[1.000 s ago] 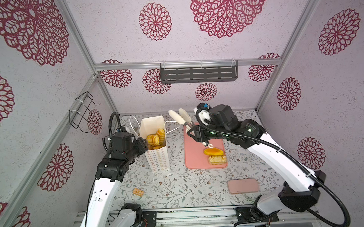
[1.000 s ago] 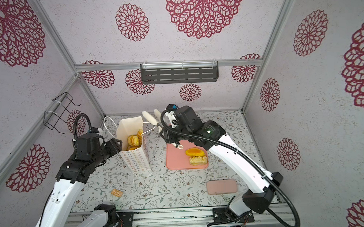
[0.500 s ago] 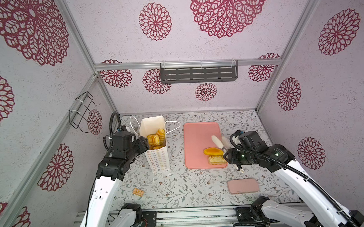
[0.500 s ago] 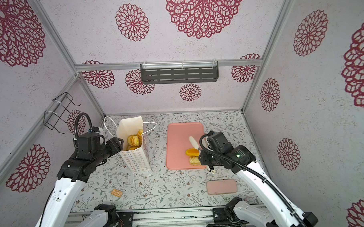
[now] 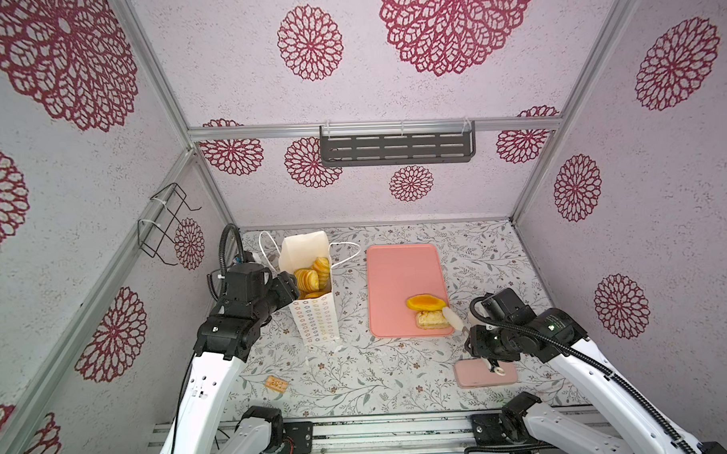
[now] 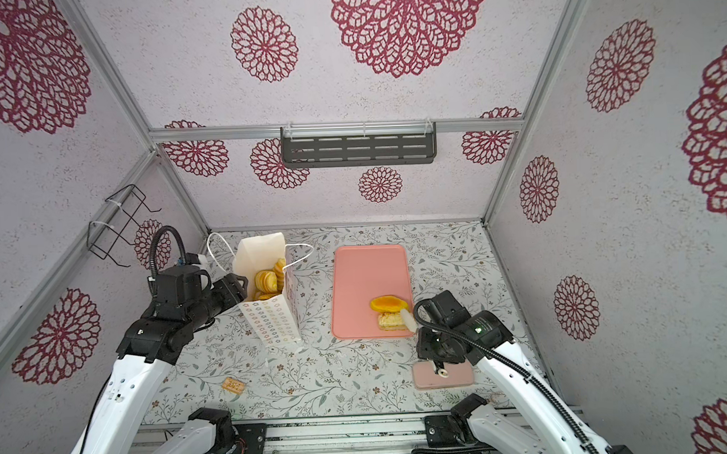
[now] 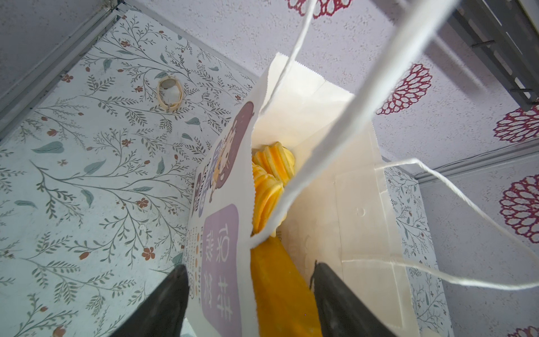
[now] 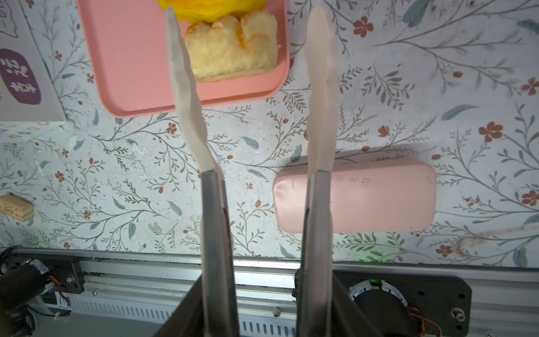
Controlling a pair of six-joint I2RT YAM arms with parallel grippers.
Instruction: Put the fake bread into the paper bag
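Note:
The white paper bag [image 5: 315,325] [image 6: 273,322] stands upright left of centre. Ridged yellow rolls [image 5: 309,277] [image 7: 271,175] and a long orange loaf [image 7: 280,291] of the fake bread lie inside it. My left gripper [image 5: 289,286] [image 7: 249,265] is open at the bag's rim, one finger outside the wall and one inside. An orange flaky pastry [image 5: 425,303] and a pale rectangular pastry [image 5: 429,319] [image 8: 230,49] lie at the pink tray's near right corner. My right gripper [image 5: 450,314] [image 8: 245,13] is open, its long white fingers pointing toward the pale pastry.
The flat pink tray [image 5: 401,272] lies mid-table. A pink case [image 5: 485,373] [image 8: 364,198] sits under my right wrist near the front rail. A tan cracker piece [image 5: 275,383] lies front left. A grey shelf [image 5: 396,148] hangs on the back wall, a wire rack [image 5: 166,222] on the left wall.
My right arm has swung away from the bag, across the tray, and down to its near right corner by the pale pastry. The left gripper has stayed at the bag's rim.

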